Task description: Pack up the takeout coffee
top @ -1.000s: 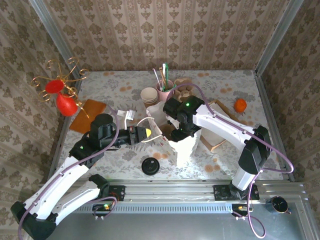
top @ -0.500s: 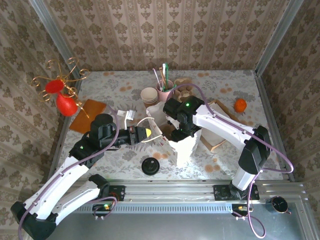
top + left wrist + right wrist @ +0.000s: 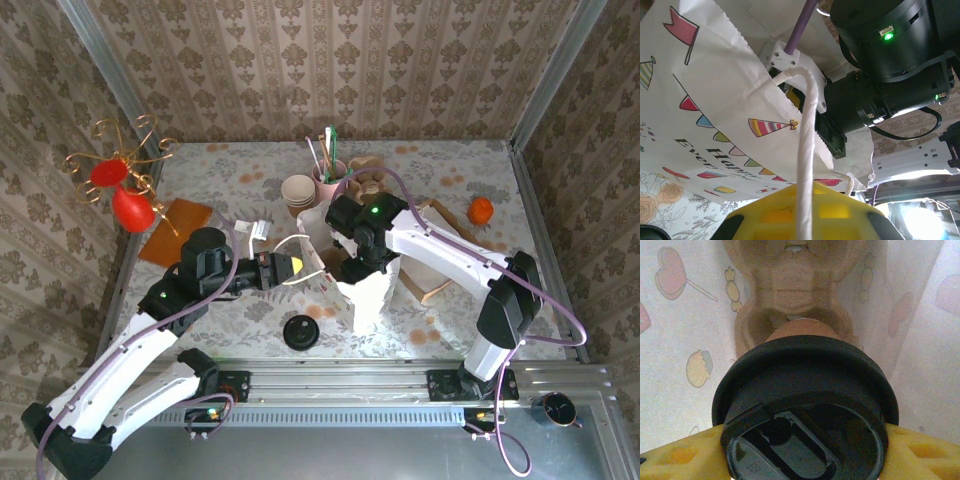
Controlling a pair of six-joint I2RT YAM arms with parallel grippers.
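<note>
left claw (image 3: 289,266) pinches bag handle (image 3: 805,165), right claw (image 3: 801,459) holds takeout coffee (image 3: 805,371) inside.

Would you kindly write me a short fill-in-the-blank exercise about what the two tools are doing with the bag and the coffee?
1. The left tool is shut on the white bag's rope ____.
2. The right tool grips the takeout coffee, whose round lid is ____.
3. That coffee is held ____ the bag.
Missing words: handle; black; inside.
</note>
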